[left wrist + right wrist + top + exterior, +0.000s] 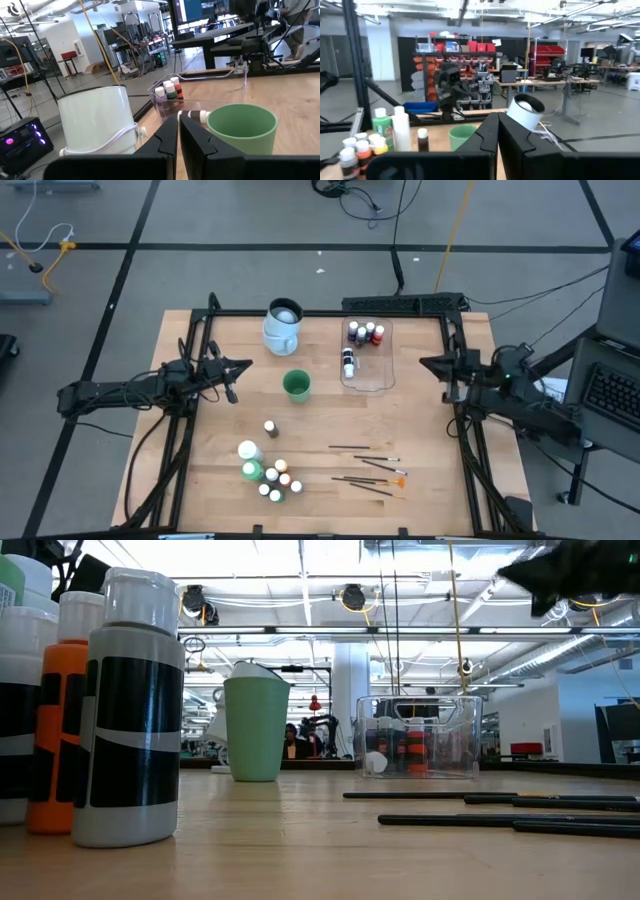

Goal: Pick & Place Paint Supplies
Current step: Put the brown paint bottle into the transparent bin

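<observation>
Paint supplies are shown in two groups: unsorted bottles (pixel 268 472) and brushes (pixel 368 470) lie at the near table edge, while a few small bottles (pixel 364 333) are already stood inside the clear tub (pixel 384 376), evidently the collection point. A green cup (pixel 296 385) and pale jug (pixel 283 326) are set between. The left gripper (pixel 232 393) and right gripper (pixel 447 366) are held empty at opposite sides, fingers pressed together.

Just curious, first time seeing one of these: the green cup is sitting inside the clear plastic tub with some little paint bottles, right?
Not quite. The high view shows the green cup on the bare table, left of the clear plastic tub. The little paint bottles are indeed inside it.
</observation>
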